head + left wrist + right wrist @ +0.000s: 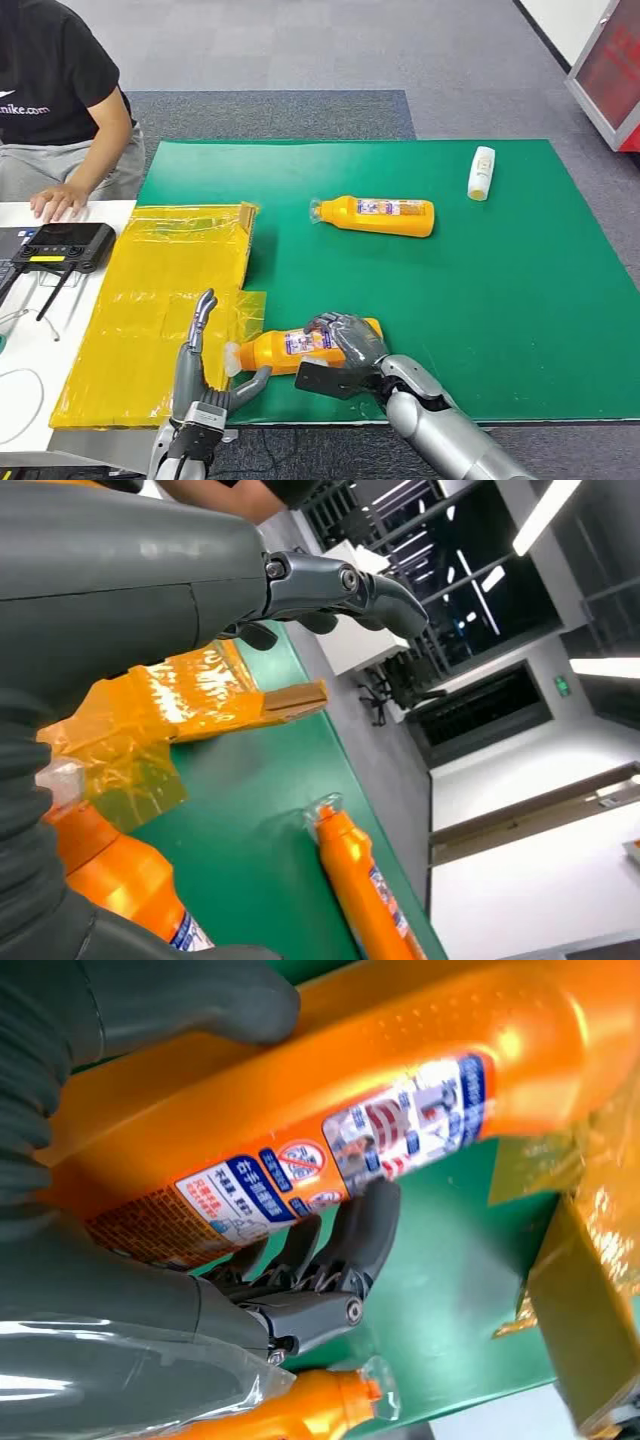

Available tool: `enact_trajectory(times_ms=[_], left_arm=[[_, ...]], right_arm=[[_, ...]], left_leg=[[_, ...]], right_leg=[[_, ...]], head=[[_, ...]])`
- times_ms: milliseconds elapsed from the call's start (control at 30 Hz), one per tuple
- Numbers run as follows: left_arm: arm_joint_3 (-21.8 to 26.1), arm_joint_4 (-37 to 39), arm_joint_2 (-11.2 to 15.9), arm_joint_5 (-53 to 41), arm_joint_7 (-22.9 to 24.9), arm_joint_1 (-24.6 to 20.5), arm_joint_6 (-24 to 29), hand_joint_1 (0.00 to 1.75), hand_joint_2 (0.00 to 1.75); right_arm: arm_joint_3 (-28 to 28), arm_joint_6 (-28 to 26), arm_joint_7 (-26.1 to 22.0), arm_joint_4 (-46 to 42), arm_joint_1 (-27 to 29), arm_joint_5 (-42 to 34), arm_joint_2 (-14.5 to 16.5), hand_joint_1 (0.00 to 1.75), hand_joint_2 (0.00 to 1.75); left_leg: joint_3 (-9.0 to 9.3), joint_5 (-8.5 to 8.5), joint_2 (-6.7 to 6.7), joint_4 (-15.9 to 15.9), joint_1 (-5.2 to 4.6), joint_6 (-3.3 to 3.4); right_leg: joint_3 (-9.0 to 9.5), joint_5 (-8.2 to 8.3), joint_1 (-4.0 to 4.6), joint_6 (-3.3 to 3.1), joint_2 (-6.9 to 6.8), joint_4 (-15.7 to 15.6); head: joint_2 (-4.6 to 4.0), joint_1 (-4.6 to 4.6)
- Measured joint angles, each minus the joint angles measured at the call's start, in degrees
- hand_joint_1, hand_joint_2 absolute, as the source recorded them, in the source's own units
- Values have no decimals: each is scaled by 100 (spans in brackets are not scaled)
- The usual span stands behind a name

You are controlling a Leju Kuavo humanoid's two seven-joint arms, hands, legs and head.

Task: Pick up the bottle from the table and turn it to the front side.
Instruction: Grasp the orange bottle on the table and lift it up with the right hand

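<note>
While grey carpet surrounds it, the green surface [528, 300] carries yellow plastic sheeting [151, 300]. Near its front edge, the orange bottle [302, 348] lies lengthwise, cap pointing left, held by the right hand [349, 335]'s fingers [362, 1230]; the left hand [198, 375] is spread beside the cap.

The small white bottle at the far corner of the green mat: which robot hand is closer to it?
Right. The right robot hand grips the near orange bottle, on the white bottle's side of the mat. The left robot hand sits farther away, by the yellow plastic sheet.
</note>
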Motion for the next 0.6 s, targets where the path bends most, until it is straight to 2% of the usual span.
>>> enact_trajectory(times_ms=[200,300,600], left_arm=[[2,38,-11,53,-66,-80,13,0,175],[5,38,-30,66,-71,-107,42,0,175],[33,-1,-1,86,-74,-60,177,0,175]], right_arm=[[-226,-200,-309,409,-80,-335,121,175,175],[-397,-320,-435,458,-57,-526,183,175,175],[-1031,-1063,-977,294,489,-1057,488,175,175]], left_leg=[[91,-38,-2,-2,1,10],[70,-27,-4,-1,-3,16],[84,-17,-8,0,-4,22]], right_leg=[[97,-49,-1,7,-3,-2],[80,-38,-6,13,-3,-3],[101,-35,-7,32,-4,-6]], head=[[1,1],[1,1],[1,0]])
